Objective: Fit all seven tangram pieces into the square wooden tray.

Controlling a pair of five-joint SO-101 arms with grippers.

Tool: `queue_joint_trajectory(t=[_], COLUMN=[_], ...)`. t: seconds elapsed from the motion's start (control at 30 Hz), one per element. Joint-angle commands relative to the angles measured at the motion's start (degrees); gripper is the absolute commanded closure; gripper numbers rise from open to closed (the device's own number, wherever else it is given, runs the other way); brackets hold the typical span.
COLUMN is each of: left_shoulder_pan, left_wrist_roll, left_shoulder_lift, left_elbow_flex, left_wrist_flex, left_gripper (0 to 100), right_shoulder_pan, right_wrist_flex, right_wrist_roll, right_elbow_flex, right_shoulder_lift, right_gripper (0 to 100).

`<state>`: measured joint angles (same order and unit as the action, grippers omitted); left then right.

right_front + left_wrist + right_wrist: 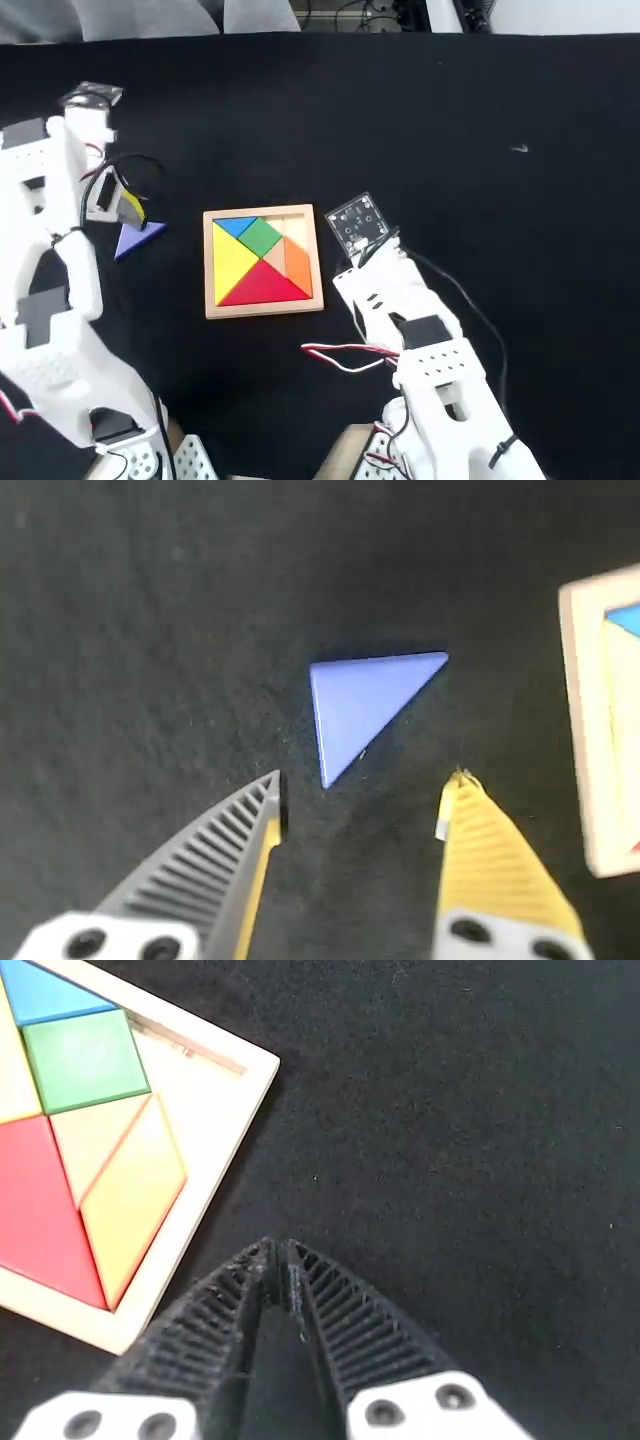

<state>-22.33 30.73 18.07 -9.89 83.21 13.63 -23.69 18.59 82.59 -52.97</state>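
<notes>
1. Purple triangle (360,705): flat on the black cloth (480,200), well left of the wooden tray (262,312), touching nothing. The only piece outside.
2. Tray: six pieces seated. They are the blue triangle (234,226), green square (261,237), yellow triangle (231,265), red triangle (263,287), tan triangle (275,256) and orange parallelogram (297,263). Bare wood shows in one triangular gap (297,224) at the far right corner.
3. Left gripper (365,780): claw spread, holding nothing. It hangs just over the purple triangle, with one fingertip to either side of the triangle's near point.
4. Right gripper (278,1250): claw pressed together, empty, above the cloth just beside the tray's right rim.
5. Step in hand, as I judge it: pick up the last piece.
6. To do it well:
   - Centre the spread claw farther onto the triangle's body, since a pinch at the narrow point would likely slip.
   - Close across two edges, low to the cloth.
   - Lift clear before travelling.
   - Turn the right angle toward the tray's corner before lowering.
   - Watch the tray rim on approach.
</notes>
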Motion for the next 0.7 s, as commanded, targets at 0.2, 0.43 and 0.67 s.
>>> queue_joint_trajectory(t=[0.2, 0.43, 0.67], left_shoulder_pan=[3.30, 3.30, 4.09], left_wrist_roll=[14.24, -15.56, -16.53], left_shoulder_lift=[9.23, 11.43, 11.69], left_elbow_flex=[-6.73, -8.92, -4.62], left_wrist_flex=[-5.54, -12.92, -14.77], left_gripper=[74, 74, 74], right_shoulder_pan=[-0.79, -0.70, -0.70], right_wrist_flex=[1.41, 5.27, 5.80], right_wrist_roll=[-0.09, -0.09, -0.09], right_elbow_flex=[-0.13, 1.36, 1.71], right_shoulder_lift=[-1.27, -1.27, -1.27], right_gripper=[98.7, 98.7, 98.7])
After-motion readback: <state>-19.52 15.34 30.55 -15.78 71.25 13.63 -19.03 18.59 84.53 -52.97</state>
